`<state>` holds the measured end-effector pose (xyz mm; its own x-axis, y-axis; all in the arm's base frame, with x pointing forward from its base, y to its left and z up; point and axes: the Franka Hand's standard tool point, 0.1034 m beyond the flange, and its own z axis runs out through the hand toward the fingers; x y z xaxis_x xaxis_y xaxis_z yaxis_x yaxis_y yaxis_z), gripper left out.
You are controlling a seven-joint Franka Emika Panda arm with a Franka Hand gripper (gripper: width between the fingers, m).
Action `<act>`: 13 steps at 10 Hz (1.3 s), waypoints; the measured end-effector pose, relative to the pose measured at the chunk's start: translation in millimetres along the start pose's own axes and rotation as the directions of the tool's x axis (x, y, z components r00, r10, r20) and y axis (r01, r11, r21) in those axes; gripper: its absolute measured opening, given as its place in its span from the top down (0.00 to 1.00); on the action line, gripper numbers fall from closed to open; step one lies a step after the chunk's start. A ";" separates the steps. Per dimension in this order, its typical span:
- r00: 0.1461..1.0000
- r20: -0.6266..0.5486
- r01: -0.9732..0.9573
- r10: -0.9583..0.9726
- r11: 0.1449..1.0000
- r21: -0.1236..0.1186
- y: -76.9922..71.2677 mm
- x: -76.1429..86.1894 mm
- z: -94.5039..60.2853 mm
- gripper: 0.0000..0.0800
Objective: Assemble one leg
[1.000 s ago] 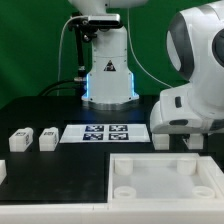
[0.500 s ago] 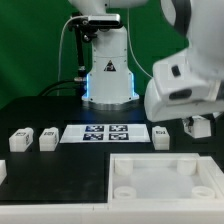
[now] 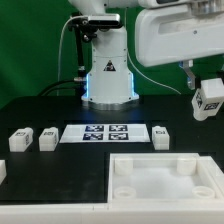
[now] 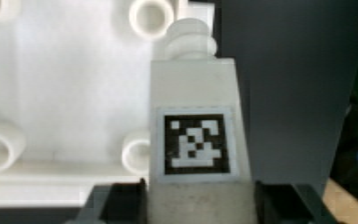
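My gripper (image 3: 208, 92) is shut on a leg (image 3: 209, 99), a small white post with a square tag, and holds it in the air at the exterior view's right, above the table. In the wrist view the held leg (image 4: 197, 120) stands between my dark fingers (image 4: 123, 202), tag facing the camera, knob end pointing away. The large white tray (image 4: 60, 90) lies below it. Three more legs lie on the table: two at the left (image 3: 20, 139) (image 3: 47, 139) and one (image 3: 161, 137) right of the marker board.
The marker board (image 3: 105, 133) lies at the table's middle. The white tray (image 3: 150, 160) with corner holes fills the front right. Another white part (image 3: 2, 170) shows at the left edge. The robot base (image 3: 108, 75) stands behind.
The arm has risen and swung up at the right, lifting the leg off the table near the tray's far right corner into the air.
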<state>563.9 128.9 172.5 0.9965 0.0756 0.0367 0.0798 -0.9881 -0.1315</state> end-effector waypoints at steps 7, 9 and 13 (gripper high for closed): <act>0.937 -0.340 0.070 -0.077 0.997 -0.034 21.8 61.3 -30.2 0.64; 0.940 -0.334 0.069 -0.071 0.997 -0.017 13.4 71.7 -28.2 0.64; 0.896 -0.432 0.092 -0.101 0.995 -0.042 21.4 61.1 -7.9 0.64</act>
<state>626.3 111.3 179.7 0.8734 0.1099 0.4744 0.1704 -0.9816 -0.0861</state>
